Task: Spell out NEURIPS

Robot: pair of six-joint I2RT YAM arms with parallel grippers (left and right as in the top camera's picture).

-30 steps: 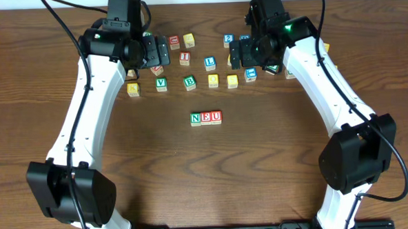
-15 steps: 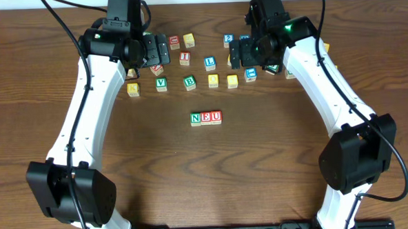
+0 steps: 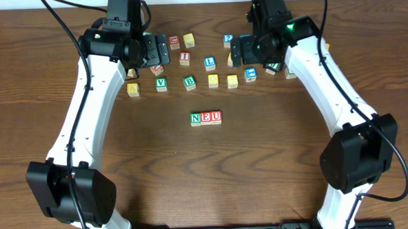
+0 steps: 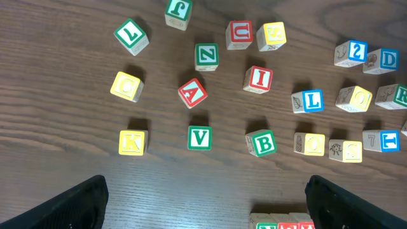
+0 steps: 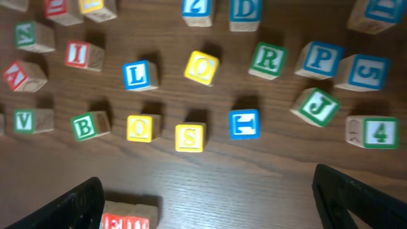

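I am logging the N-E-U row (image 3: 205, 117) as placed. R (image 5: 268, 59), I (image 5: 77, 54), P (image 5: 323, 59) and S (image 5: 190, 137) are waiting. The left gripper (image 3: 161, 53) and right gripper (image 3: 236, 52) are hanging wide open, empty.

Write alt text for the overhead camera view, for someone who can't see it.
Three letter blocks spelling NEU sit in a row on the table. Beyond them lies a scatter of loose letter blocks, with the left tool and right tool hovering open above it.

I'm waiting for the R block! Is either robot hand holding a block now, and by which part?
No, nothing is held. The left gripper and right gripper are both open, with no block between their fingers.
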